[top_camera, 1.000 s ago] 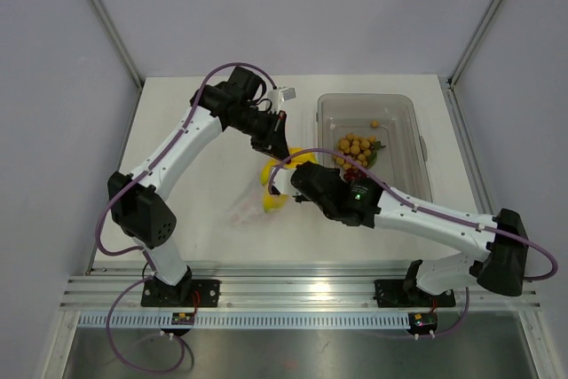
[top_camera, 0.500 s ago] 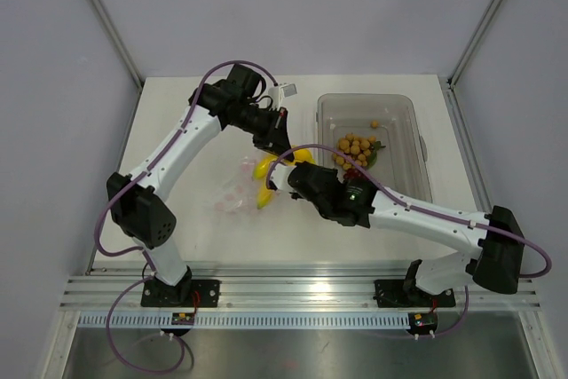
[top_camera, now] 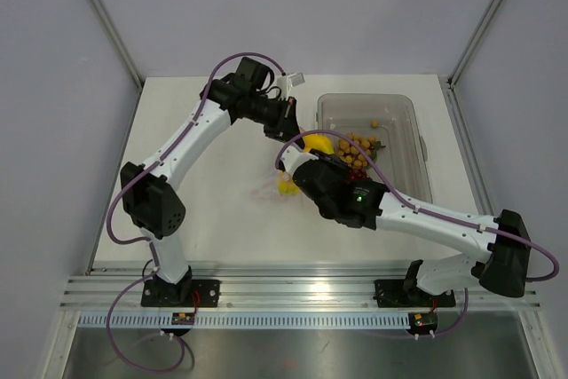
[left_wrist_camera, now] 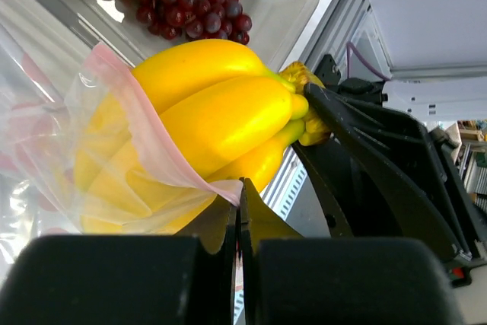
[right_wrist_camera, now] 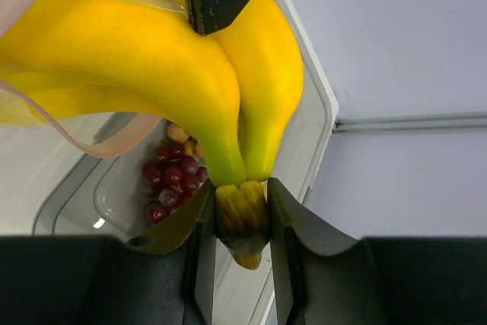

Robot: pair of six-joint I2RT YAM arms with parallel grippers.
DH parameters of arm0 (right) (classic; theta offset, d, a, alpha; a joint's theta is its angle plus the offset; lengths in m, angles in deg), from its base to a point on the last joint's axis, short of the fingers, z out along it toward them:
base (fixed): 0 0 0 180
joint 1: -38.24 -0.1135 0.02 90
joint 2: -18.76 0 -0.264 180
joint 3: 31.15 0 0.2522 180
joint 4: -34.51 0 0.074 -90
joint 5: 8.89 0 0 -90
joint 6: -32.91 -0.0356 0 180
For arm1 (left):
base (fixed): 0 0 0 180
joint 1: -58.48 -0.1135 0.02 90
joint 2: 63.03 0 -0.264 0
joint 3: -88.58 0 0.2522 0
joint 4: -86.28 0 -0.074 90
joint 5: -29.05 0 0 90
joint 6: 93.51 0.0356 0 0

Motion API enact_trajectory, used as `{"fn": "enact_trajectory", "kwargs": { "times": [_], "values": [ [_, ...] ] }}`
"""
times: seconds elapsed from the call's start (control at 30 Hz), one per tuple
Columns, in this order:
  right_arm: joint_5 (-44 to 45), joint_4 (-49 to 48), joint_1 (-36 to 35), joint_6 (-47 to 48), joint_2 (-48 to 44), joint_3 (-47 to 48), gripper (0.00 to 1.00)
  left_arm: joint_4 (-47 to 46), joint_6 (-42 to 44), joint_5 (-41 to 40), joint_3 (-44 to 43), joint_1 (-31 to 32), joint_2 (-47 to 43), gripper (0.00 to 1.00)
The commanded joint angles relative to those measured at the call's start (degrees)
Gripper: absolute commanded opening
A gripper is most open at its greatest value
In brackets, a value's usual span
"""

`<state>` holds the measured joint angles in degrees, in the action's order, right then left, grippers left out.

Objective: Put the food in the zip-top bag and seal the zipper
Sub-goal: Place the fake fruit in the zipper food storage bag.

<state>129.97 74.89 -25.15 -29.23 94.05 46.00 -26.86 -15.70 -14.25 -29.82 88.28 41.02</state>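
My right gripper (right_wrist_camera: 237,222) is shut on the stem of the yellow bananas (right_wrist_camera: 152,66) and holds them in the air beside the tray. My left gripper (left_wrist_camera: 239,211) is shut on the rim of the clear dotted zip-top bag (left_wrist_camera: 122,112), by its pink zipper strip (left_wrist_camera: 152,138). The bag's mouth lies around the far half of the bananas (left_wrist_camera: 205,104). In the top view the bananas (top_camera: 318,146) and bag (top_camera: 271,188) hang between the two grippers. The dark red grapes (left_wrist_camera: 190,13) and tan-orange round fruits (top_camera: 355,146) lie in the tray.
A rigid clear rectangular tray (top_camera: 413,135) stands at the back right of the white table (top_camera: 204,219). The left arm (top_camera: 191,135) reaches across the middle. The right arm (top_camera: 426,219) crosses the near right. Frame posts stand at the back corners.
Both grippers have moved right and up toward the tray with the bananas and bag. The bag has slid further over the bananas.
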Motion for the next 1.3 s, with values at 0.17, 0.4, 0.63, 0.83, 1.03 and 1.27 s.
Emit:
{"fn": "enact_trajectory", "kwargs": {
  "times": [0.17, 0.4, 0.63, 0.83, 1.03, 1.27],
  "values": [
    [12.0, -18.4, -0.6, -6.9, 1.2, 5.8, 0.00, 3.5, -0.1, 0.9, -7.9, 3.2, 6.2, 0.00],
    [12.2, -15.7, 0.4, -15.2, 1.7, 2.5, 0.00, 6.4, 1.5, -3.6, -13.6, 2.8, 5.8, 0.78],
    [8.4, -11.4, 2.4, -22.4, 1.7, 1.8, 0.00, 8.5, 2.5, -10.8, -15.6, -0.5, 1.7, 0.99],
    [4.1, -11.0, 3.1, -25.6, 2.3, 2.5, 0.00, 6.4, 2.3, -15.2, -12.6, -1.9, -2.1, 0.99],
    [1.6, -7.9, 4.2, -29.2, 4.0, 4.4, 0.00, 4.6, 2.8, -21.4, -10.1, -1.9, -5.9, 0.99],
    [-2.8, -4.6, 6.3, -34.3, 4.1, 5.5, 0.00, -2.3, 2.0, -33.1, -4.4, -4.9, -15.7, 0.99]
  ]
}}
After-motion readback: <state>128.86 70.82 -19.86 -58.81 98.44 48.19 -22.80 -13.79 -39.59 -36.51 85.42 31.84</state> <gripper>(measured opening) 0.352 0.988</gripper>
